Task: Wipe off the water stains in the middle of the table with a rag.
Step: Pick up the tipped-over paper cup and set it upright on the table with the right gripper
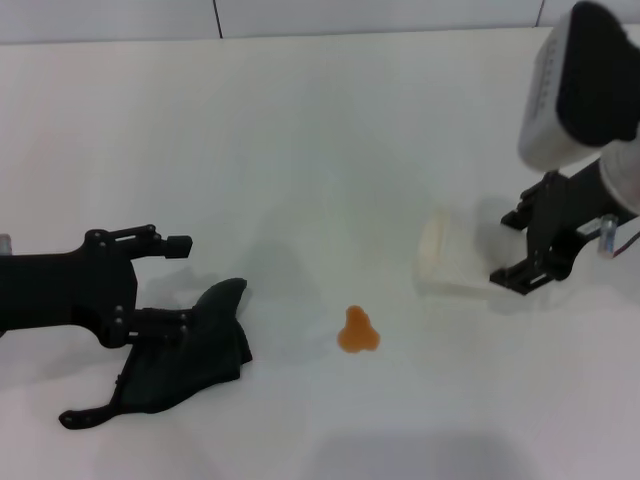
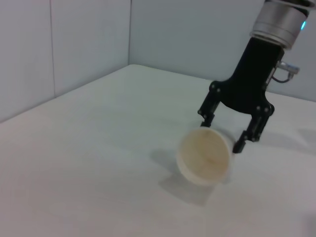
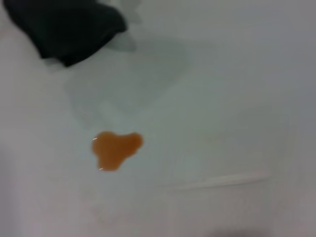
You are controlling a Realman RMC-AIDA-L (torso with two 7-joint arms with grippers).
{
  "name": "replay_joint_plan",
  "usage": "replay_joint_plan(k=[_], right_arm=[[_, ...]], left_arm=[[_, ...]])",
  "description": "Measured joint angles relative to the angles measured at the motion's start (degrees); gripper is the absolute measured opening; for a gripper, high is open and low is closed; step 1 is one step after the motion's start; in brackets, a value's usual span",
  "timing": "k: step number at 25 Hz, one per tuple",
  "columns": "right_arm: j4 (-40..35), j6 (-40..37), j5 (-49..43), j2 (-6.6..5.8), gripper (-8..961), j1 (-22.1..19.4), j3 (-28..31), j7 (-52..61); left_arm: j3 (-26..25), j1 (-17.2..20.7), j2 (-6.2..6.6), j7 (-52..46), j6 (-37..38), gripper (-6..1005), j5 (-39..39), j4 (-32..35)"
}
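On the white worktop (image 1: 300, 150) the rag (image 1: 195, 350) lies crumpled at the near left, with the left gripper (image 1: 125, 330) spread wide above it: one finger reaches out on the far side of the cloth, clear of it, and the other is over its far edge, so the cloth lies below the fingers without being pinched. The orange stain (image 1: 357, 331) sits near the middle, to the right of the rag and apart from it, untouched by cloth or gripper. In the right wrist view the stain (image 3: 116, 148) shows as a lobed glossy blot with the dark rag (image 3: 64, 24) well beyond it. At the right, the right gripper (image 1: 535, 250) stands with fingers open astride a whitish plastic cup (image 1: 450, 258) lying on its side, its mouth (image 2: 205, 155) turned toward the left arm
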Motion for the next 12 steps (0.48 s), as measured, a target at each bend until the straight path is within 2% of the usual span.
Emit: replay_joint_plan(k=[6,12], right_arm=[[-0.6,0.3,0.9,-0.11,675,-0.9,6.4,-1.4],[-0.7,1.9,7.4,-0.11,675,-3.7,13.2,-6.9]], left_arm=[[0.0,-0.3,0.00,0.0,-0.1,888,0.0,0.0],[0.0,-0.4,0.04,0.0,-0.1,888,0.0,0.0]])
